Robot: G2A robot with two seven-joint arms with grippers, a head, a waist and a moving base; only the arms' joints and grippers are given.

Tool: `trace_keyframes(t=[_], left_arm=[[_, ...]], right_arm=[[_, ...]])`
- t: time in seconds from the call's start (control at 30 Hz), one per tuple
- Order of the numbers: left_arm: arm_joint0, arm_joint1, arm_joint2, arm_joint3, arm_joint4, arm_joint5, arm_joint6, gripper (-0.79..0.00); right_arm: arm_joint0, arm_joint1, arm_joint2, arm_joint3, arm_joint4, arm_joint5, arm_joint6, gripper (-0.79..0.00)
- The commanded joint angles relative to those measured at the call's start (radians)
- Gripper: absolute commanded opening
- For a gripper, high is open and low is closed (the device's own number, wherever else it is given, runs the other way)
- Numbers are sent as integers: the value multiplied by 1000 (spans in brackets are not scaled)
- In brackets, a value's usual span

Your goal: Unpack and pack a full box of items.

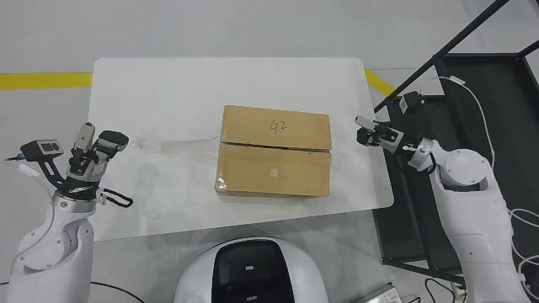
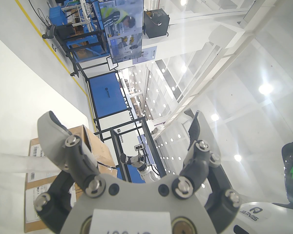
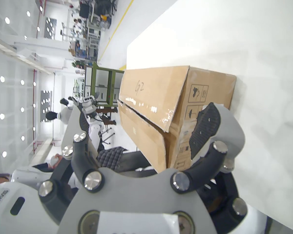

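We see a closed cardboard box lying on a white table, a little right of centre. Its two top flaps meet along a slightly parted seam. The left hand hovers at the table's left edge, well apart from the box, with its fingers spread open and empty. The right hand hangs at the table's right edge, near the box's right end but not touching it, also open and empty. A clear strip lies on the table between the left hand and the box.
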Motion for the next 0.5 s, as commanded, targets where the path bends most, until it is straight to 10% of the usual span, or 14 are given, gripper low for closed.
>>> trace_keyframes(t=[0.0,0.47], left_arm=[[0,0,0,0,0,0,0,0],[0,0,0,0,0,0,0,0]], right_arm=[[27,6,-10,20,-39,-10,57,0],[65,11,-33,51,-62,-18,91,0]])
